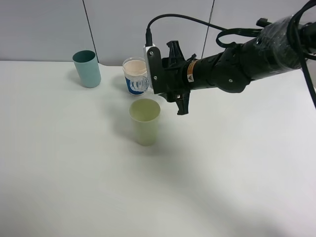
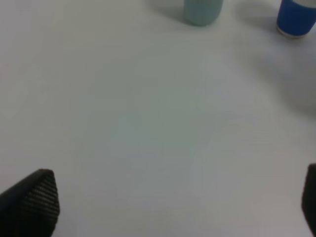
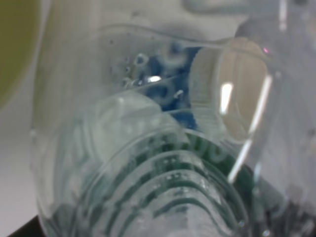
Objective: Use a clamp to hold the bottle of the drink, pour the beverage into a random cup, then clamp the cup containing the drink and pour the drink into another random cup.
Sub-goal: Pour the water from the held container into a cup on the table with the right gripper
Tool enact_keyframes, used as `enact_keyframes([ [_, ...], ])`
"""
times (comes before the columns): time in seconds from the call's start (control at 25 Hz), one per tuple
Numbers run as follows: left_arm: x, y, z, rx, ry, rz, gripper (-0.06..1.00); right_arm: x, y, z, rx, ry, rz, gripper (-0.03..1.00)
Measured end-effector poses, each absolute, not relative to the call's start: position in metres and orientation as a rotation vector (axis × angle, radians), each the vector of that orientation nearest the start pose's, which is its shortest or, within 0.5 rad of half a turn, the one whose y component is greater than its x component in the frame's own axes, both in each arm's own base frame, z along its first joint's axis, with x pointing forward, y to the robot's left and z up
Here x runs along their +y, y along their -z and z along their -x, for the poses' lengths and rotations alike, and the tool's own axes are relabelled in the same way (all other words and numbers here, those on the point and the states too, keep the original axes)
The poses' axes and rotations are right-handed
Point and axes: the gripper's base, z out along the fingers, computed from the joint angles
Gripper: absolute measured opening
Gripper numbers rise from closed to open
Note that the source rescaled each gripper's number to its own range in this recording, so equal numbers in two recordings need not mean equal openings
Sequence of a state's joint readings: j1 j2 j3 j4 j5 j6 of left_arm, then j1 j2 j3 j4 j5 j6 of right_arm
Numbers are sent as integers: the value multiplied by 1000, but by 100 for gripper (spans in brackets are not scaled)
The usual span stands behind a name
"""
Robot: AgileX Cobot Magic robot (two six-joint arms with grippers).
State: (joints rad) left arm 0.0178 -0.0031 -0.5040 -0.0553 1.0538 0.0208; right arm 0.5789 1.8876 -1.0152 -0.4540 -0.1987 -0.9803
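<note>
Clear ribbed plastic bottle (image 3: 163,163) is seen filling the right wrist view, with droplets on its inner wall. In the high view the bottle (image 1: 139,84) is held roughly on its side in front of the lower half of a blue-and-white paper cup (image 1: 133,81), in which a pale beige drink is seen. The right gripper (image 1: 150,81) is pressed together on the bottle; its fingertips are hidden behind the white camera mount. The bottle is judged light, thin-walled and springy, best taken across its ribs. The filled cup is judged soft, easily crushed and prone to slopping, so it should be taken at mid-wall, below the rim, with modest squeeze. A pale yellow-green cup (image 1: 145,121) is noted just in front, apart, and a teal cup (image 1: 87,68) well to the left on the white table (image 1: 237,187). The left gripper (image 2: 173,207) is spread wide over bare table, nothing held.
</note>
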Motion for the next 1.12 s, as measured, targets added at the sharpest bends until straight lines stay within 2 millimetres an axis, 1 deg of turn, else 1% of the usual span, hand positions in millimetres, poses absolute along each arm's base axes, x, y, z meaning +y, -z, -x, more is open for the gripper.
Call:
enact_keyframes([
  [0.24, -4, -279, 6, 2029, 42, -6, 100, 221, -166, -324, 1064, 434, 1935, 0],
  [0.56, -4, -279, 6, 2029, 42, -6, 100, 221, -166, -324, 897, 531, 2036, 0],
  [0.88, -4, -279, 6, 2029, 42, -6, 100, 221, -166, -324, 876, 543, 2047, 0],
  [1.12, -4, -279, 6, 2029, 42, -6, 100, 220, -176, -323, 866, 556, 2027, 0],
])
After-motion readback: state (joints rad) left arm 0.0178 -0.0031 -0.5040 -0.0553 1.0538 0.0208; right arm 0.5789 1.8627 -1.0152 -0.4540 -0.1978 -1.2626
